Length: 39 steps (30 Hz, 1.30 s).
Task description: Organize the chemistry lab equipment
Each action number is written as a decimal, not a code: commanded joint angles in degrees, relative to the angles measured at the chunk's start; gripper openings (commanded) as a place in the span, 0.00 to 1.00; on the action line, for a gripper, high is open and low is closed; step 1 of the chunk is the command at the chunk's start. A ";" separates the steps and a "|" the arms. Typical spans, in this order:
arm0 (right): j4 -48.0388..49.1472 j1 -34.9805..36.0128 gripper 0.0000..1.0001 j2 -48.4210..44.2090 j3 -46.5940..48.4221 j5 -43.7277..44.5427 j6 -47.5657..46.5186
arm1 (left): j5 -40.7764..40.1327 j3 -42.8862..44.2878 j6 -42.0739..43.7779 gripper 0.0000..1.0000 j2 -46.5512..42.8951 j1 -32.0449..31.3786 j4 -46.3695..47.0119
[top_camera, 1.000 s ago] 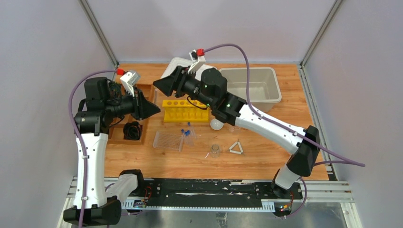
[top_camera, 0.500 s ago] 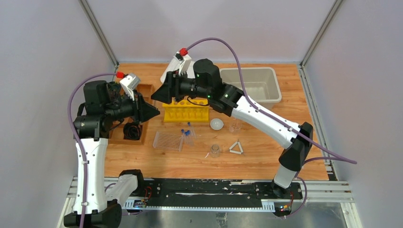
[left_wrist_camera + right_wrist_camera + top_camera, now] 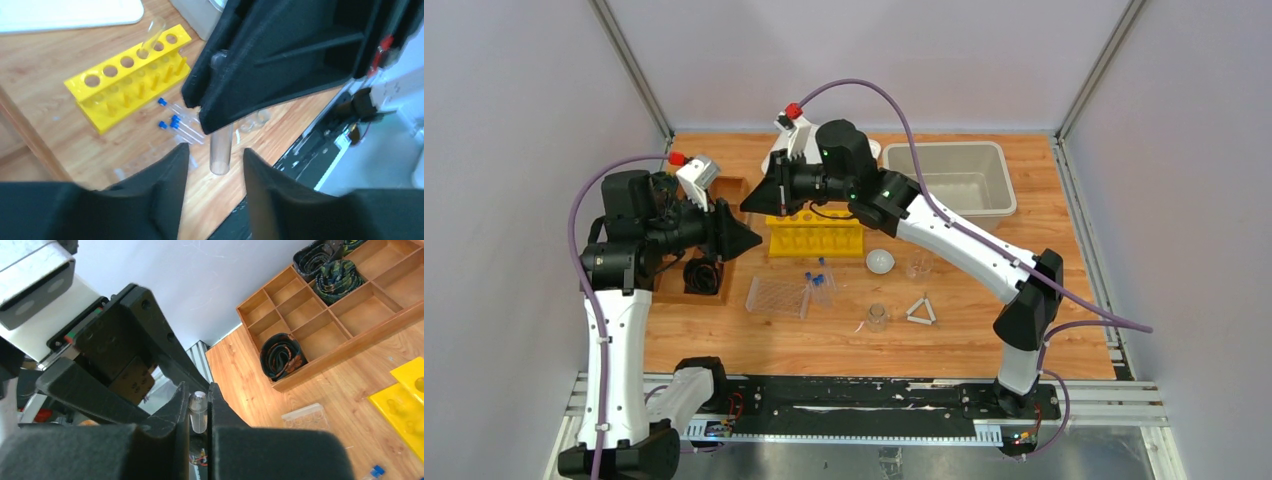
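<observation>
A clear test tube (image 3: 198,412) is pinched between the fingers of my right gripper (image 3: 197,390), which is shut on it in mid-air above the table's left side. My left gripper (image 3: 215,152) faces it with its fingers apart on either side of the tube (image 3: 220,150), not touching it. From above, the two gripper tips meet near the right gripper (image 3: 749,205). On the table lie blue-capped tubes (image 3: 817,280), a clear plastic rack (image 3: 777,296), two beakers (image 3: 877,317) (image 3: 918,267), a white dome (image 3: 880,261) and a white triangle (image 3: 921,311).
A yellow tube rack (image 3: 816,235) stands behind the tubes, with one clear tube (image 3: 152,32) leaning in it. A grey bin (image 3: 954,178) sits at the back right. A wooden compartment tray (image 3: 699,270) holding dark rolls lies at the left.
My right arm has swung left to meet the left gripper and shut on the clear tube. My left gripper has opened and let the tube go.
</observation>
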 commanded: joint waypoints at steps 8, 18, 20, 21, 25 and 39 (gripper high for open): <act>-0.51 -1.38 0.00 -4.29 -5.95 16.61 -14.32 | -18.95 1.16 -2.10 1.00 2.65 0.14 0.35; 27.85 -1.37 0.00 -5.80 -30.43 25.51 -29.03 | -32.23 1.91 0.79 1.00 6.47 0.23 0.35; 29.43 -1.37 0.00 -3.64 -30.46 25.96 -29.73 | -31.96 1.46 0.33 1.00 7.82 0.23 0.41; 29.51 -1.41 0.00 -2.50 -30.01 25.67 -29.84 | -32.12 1.23 0.11 1.00 8.50 0.19 0.53; 32.33 -1.37 0.00 1.18 -30.02 25.31 -31.03 | -32.71 0.96 0.90 1.00 10.09 0.39 0.57; 41.27 -1.37 0.00 7.57 -32.45 32.19 -34.63 | -31.56 0.08 1.48 1.00 11.14 1.11 2.87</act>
